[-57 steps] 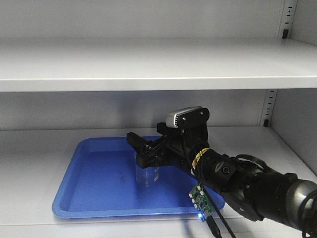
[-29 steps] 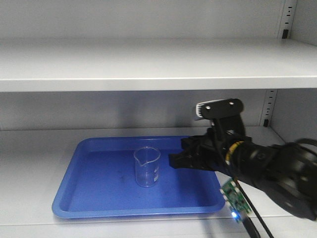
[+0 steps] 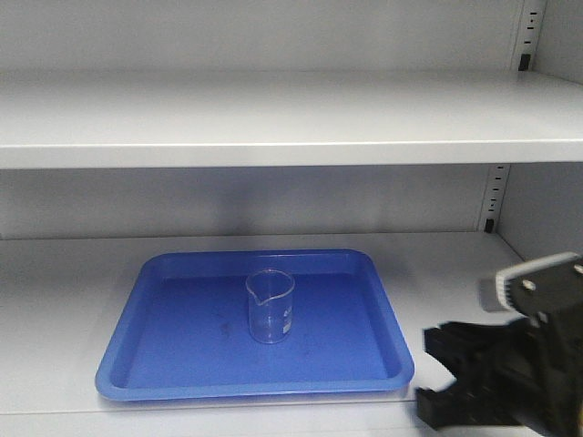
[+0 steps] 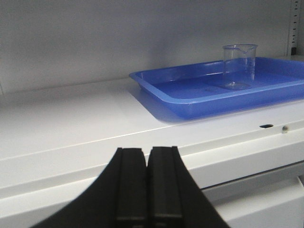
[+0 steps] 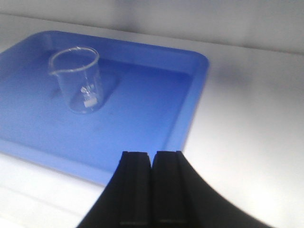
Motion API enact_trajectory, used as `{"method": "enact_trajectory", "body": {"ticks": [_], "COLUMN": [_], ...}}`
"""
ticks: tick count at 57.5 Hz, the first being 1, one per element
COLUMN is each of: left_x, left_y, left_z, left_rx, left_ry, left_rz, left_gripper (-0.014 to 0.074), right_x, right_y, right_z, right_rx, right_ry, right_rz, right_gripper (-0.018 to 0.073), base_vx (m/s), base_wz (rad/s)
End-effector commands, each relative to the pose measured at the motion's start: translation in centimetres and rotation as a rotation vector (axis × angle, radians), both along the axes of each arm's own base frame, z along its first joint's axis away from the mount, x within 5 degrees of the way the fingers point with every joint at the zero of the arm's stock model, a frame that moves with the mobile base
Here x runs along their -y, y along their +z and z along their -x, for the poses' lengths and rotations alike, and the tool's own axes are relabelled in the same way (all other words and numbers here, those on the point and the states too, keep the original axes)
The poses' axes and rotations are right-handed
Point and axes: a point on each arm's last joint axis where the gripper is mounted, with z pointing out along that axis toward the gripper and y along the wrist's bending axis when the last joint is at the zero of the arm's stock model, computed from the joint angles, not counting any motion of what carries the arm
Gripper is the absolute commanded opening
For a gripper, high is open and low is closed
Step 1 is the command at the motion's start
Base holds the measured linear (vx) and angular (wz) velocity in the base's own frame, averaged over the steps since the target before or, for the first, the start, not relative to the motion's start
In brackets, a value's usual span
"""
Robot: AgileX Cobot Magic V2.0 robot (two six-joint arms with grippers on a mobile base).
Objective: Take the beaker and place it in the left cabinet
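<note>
Glass beaker (image 3: 271, 307) stands upright in the middle of the blue tray (image 3: 182, 378), on the lower shelf of the left cabinet (image 3: 273, 118), and nothing is touching it. Right gripper (image 5: 152, 187) is raised by the tray's near right corner with its two black fingers pressed together and nothing between them. Left gripper (image 4: 148, 183) is also squeezed closed and holds nothing, off to the side of the tray.

Blue tray (image 3: 182, 364) (flat) on cabinet shelf (image 3: 64, 300)

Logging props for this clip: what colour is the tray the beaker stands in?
Solid blue tray, holding the clear glass beaker; it shows best in the exterior front-facing view.
</note>
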Motion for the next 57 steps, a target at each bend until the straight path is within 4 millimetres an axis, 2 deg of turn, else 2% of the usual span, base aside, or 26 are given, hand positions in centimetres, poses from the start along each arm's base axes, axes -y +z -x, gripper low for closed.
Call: {"method": "enact_trajectory", "body": {"ticks": [1,12,40,50,57], "left_x": [0.0,0.0,0.0,0.0,0.0], "left_y": [0.3,0.3,0.3,0.3,0.3], "left_z": [0.1,0.1,0.1,0.1,0.1], "left_rx": [0.08,0.08,0.08,0.08,0.08], "left_ry": [-0.002,-0.002,-0.002,-0.002,-0.002], "left_rz": [0.033,0.033,0.033,0.033,0.033], "left_gripper": [0.0001,0.0001,0.0001,0.0001,0.0001], "right_x": [0.8,1.7,2.0,4.1,5.9], "right_y": [1.7,1.9,2.1,2.4,0.3], "right_z": [1.5,2.9,3.0,3.8,5.1], "right_rx": [0.077,0.088,0.093,0.151,0.207], "right_ry": [0.002,-0.018,-0.026,-0.113,-0.19], "right_rz": [-0.034,-0.035,-0.033,-0.172,-0.228], "right_gripper": [-0.0006,-0.0006,-0.0006,-0.0006,-0.0006], "base_vx": [0.0,0.0,0.0,0.0,0.0], "base_wz": [0.0,0.0,0.0,0.0,0.0]}}
